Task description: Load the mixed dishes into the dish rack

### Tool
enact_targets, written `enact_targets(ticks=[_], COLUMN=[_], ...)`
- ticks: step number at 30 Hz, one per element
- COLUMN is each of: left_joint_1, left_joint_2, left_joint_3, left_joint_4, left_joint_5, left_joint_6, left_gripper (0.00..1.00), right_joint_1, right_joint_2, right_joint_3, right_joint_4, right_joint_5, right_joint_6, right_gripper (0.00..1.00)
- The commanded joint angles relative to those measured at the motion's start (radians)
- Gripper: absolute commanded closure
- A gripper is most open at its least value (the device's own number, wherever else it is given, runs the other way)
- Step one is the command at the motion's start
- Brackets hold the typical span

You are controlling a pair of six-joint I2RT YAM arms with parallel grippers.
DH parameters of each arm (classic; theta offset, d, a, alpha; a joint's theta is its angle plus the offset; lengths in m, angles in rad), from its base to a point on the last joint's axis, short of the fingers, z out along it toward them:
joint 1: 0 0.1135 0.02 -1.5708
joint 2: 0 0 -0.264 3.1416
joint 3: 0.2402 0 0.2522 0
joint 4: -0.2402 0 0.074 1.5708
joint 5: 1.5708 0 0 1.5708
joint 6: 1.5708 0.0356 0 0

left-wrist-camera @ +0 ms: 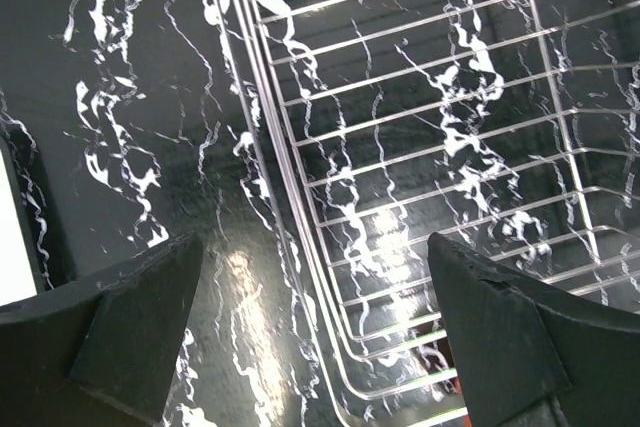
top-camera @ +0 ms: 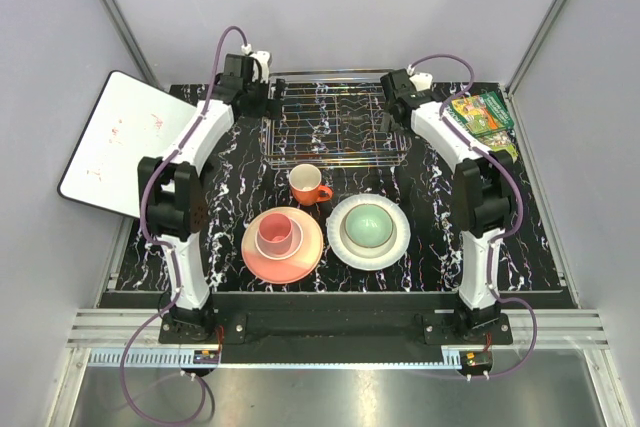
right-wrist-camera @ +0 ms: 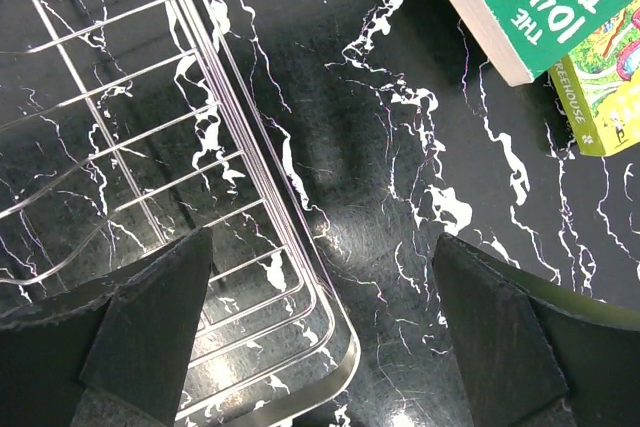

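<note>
My left claw (left-wrist-camera: 318, 332) and right claw (right-wrist-camera: 320, 332) hung open and empty over the side rails of the dish rack (top-camera: 335, 132). Lowering there could have snagged the wire (thin stuff) and dragged the rack.

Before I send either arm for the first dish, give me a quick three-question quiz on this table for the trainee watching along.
1. True or false: the dish rack already holds a dish.
2. What stands on the pink plate? A orange mug, B pink cup, C green bowl.
3. Are the left gripper and right gripper open or shut?
Key: 1 false; 2 B; 3 both open.
</note>
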Motion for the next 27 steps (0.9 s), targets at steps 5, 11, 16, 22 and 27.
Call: enact_targets(ticks=[5, 11, 16, 22, 27], left_joint_1=[0.000, -0.011, -0.017, -0.022, -0.031], left_joint_2=[-0.071, -0.145, -0.171, -0.225, -0.263], left_joint_3=[-0.183, -0.346, -0.393, -0.472, -0.548], left_joint_4=[0.144, 0.231, 0.236, 0.254, 0.270], left_joint_5=[-0.060, -0.060, -0.060, -0.061, -0.060], left_joint_6=[0.059, 0.077, 0.074, 0.059, 0.050], left_gripper=[0.01, 0.01, 0.02, 0.02, 0.02], right_joint_1=[0.000, 0.000, 0.000, 0.000, 0.000], right_joint_2=[-0.066, -0.124, -0.158, -0.178, -0.190], right_joint_3=[-0.119, -0.256, -0.313, -0.351, -0.362], right_joint_4=[0.023, 0.043, 0.046, 0.052, 0.054], right_joint_5=[0.020, -0.013, -0.041, -0.055, -0.069], right_joint_6=[0.095, 0.145, 0.174, 0.181, 0.188], right_gripper=[0.03, 0.04, 0.04, 0.04, 0.04])
